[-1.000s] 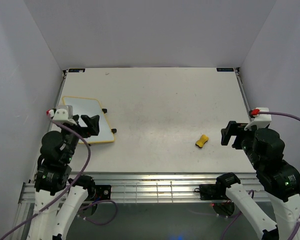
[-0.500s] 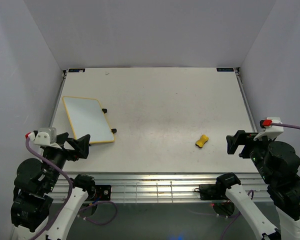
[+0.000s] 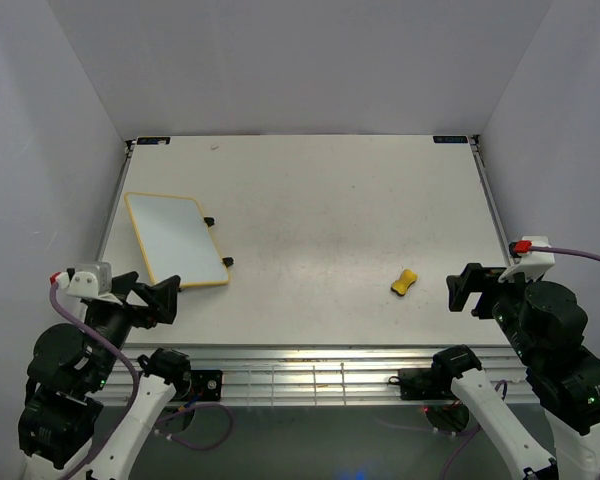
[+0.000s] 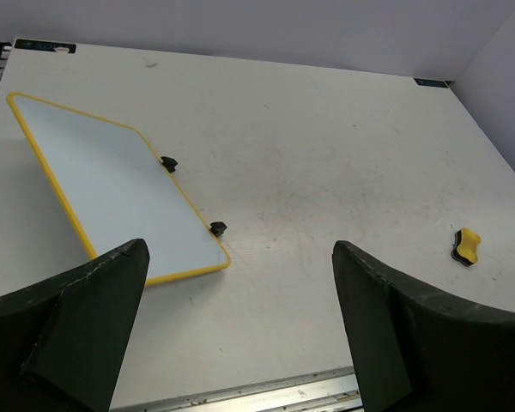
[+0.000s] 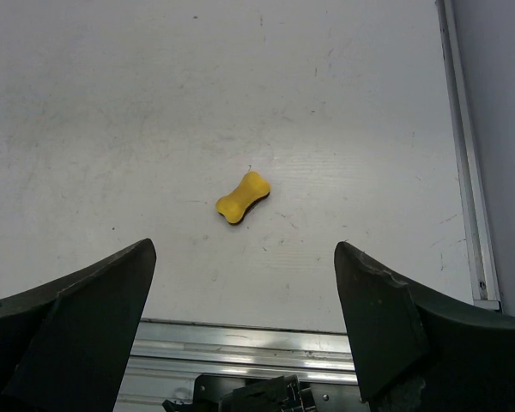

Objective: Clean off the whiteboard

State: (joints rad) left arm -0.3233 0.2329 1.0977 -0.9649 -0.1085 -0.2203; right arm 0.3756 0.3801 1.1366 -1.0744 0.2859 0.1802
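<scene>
On the bench (image 3: pixel 310 200), a blank whiteboard (image 3: pixel 175 240), nothing held.
The yellow-framed board lies flat at far left with no writing visible, so the erasing looks done. The left gripper (image 3: pixel 158 300) hovers off its near corner, jaws released; the yellow bone-shaped eraser (image 3: pixel 404 282) lies loose right of centre; the right gripper (image 3: pixel 466 290) near it has jaws spread, grasping nothing.

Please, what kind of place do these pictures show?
Probably a laboratory robot cell: plain white walls enclose a table, a left arm and a right arm are mounted at an aluminium rail on its near edge, and a whiteboard and yellow eraser lie on it.
</scene>
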